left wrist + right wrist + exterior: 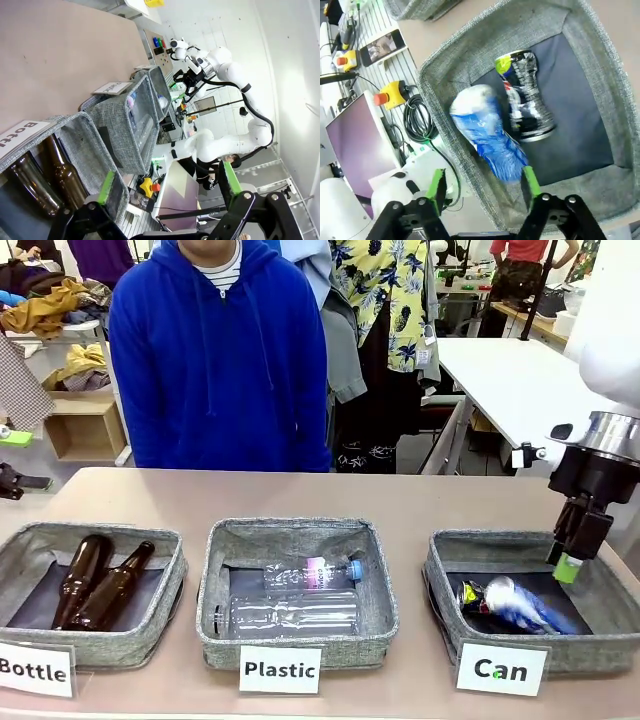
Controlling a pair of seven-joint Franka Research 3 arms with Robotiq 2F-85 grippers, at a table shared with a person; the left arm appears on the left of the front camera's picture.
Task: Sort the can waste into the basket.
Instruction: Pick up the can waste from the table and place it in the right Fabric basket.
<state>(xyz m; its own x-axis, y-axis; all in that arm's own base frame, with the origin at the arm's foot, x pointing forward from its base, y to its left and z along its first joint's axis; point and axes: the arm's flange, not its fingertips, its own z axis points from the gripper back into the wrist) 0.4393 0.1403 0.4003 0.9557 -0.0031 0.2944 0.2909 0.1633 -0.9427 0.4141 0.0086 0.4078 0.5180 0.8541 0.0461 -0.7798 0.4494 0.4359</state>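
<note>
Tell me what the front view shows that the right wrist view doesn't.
Front view: the person, the Can sign and the Bottle basket. Right wrist view: a yellow box with a red button, a black cable coil and a monitor beside the table. Both: the Can basket, the blue can, the dark can and the right end effector.

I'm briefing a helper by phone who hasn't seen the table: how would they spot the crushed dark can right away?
Of the three grey baskets in a row on the table, find the basket on the robot's right, signed "Can". Two cans lie inside it. The crushed dark can has a pinched waist and a yellow-green patch at one end; its neighbour, the blue and white can, is paler.
</note>
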